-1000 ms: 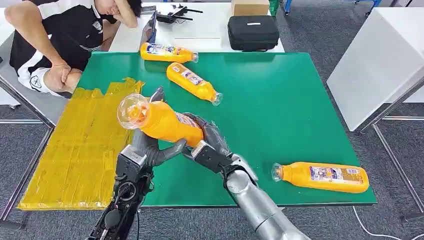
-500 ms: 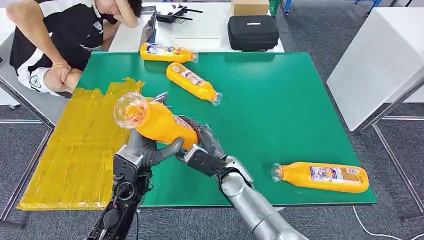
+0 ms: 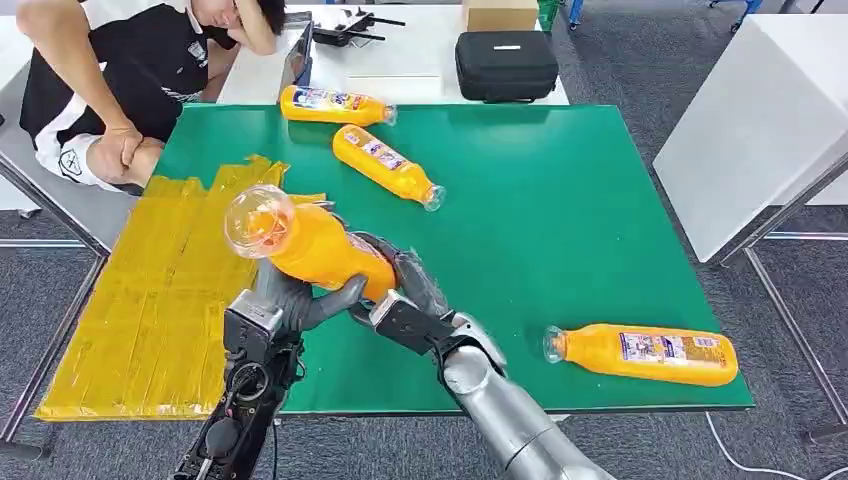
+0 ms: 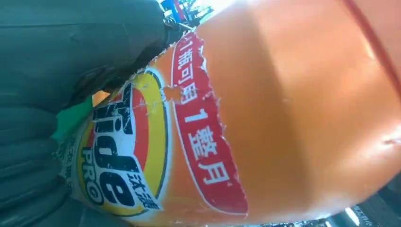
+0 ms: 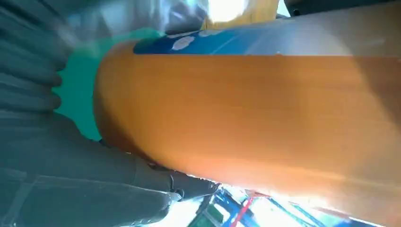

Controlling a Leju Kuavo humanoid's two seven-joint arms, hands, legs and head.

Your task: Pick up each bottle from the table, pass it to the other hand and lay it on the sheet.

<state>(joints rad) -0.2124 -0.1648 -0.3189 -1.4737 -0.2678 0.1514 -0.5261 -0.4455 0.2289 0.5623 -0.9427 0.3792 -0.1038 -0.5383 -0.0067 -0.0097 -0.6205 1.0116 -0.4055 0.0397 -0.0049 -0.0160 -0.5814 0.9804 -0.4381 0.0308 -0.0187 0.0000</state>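
1. Four orange plastic bottles with clear caps are in sight: one held in the air and three lying on the green tabletop (image 3: pixel 560 220).
2. Nearest the front edge, toward the right corner, one lying orange bottle (image 3: pixel 645 354) rests on its side with its clear cap pointing toward the middle of the tabletop, well apart from both hands.
3. The held orange bottle (image 3: pixel 310 243) hangs tilted above the front left part of the tabletop, its clear cap raised and leaning toward the yellow sheet.
4. The left hand (image 3: pixel 290 300) is closed around the held bottle from below, its grey thumb pressed against the bottle's underside.
5. The right hand (image 3: pixel 405 295) wraps the bottle's base end from the other side, so two hands grasp the one bottle together.
6. The left wrist view shows the bottle's label in red, yellow and black print close against the grey palm; the right wrist view shows the plain orange body lying across dark fingers.
7. One wrinkled yellow sheet (image 3: pixel 150 300) covers the surface by the left edge of the tabletop, and no bottle lies on it.
8. Farther back, a second lying bottle (image 3: pixel 385 165) sits at a slant in the far left part of the tabletop.
9. A third lying bottle (image 3: pixel 335 104) rests along the far edge, just behind it.
10. Beyond the far edge, one black zipped case (image 3: pixel 506 65) sits on a white table, and one person in a black and white shirt (image 3: pixel 130 70) sits at the far left corner.
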